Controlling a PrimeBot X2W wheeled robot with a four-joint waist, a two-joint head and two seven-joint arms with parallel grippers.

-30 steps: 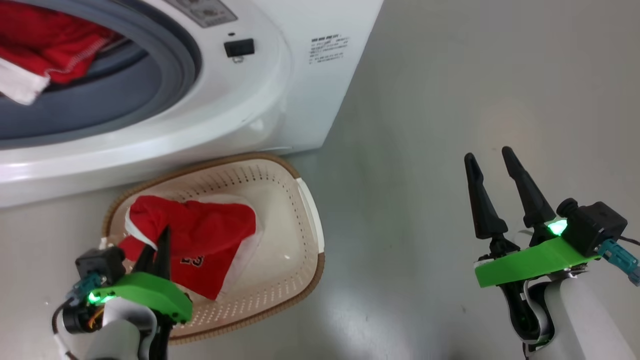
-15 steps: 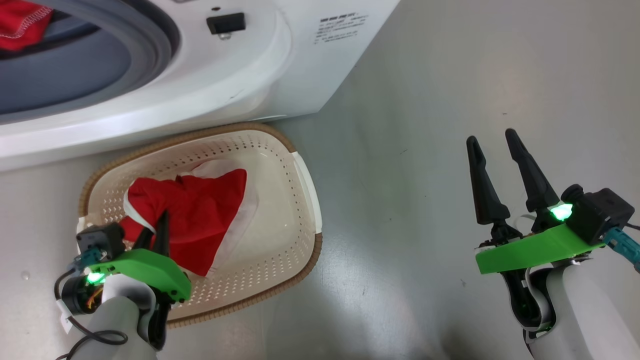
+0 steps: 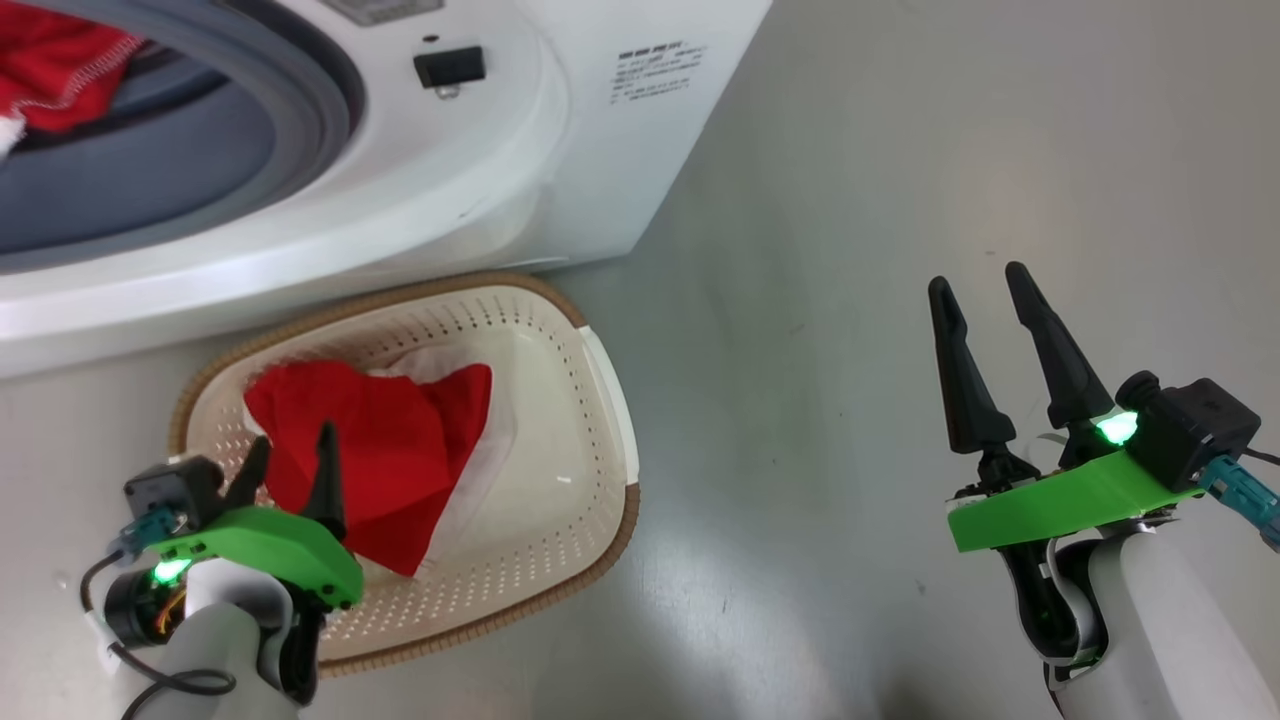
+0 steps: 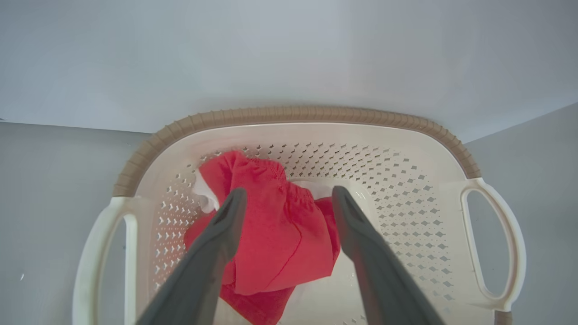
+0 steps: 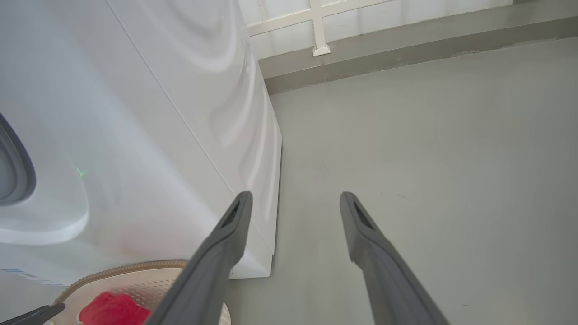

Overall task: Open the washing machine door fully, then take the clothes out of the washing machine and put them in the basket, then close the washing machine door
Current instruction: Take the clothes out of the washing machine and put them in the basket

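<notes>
Left gripper [image 3: 293, 440] hangs over the basket [image 3: 600, 400], jaws spread wide, gripping nothing; a red garment [image 3: 380, 450] lies loose in the basket beneath it. The basket sits on the floor [image 3: 900, 200] against the washer [image 3: 480, 180], with more red clothes [image 3: 60, 60] in its drum. Right gripper [image 3: 978, 280] is open and empty, well apart to the side

the right gripper [image 3: 977, 280] and left gripper [image 3: 293, 440] each have 2 long, tapering black fingers [image 3: 1060, 370]. in the wrist views these look dark grey, with a narrow slot near each tip. each gripper sits on a flat bright-green bracket [image 3: 1060, 500] with a glowing green light [image 3: 1117, 428]. a boxy black camera [image 3: 1195, 435] is mounted beside the bracket and has a teal plug [image 3: 1235, 490]. the forearms [image 3: 1160, 630] are smooth, rounded and pale grey-white. a black cable [image 3: 170, 685] loops at the left wrist, beside thin orange wires [image 3: 175, 605].
</notes>
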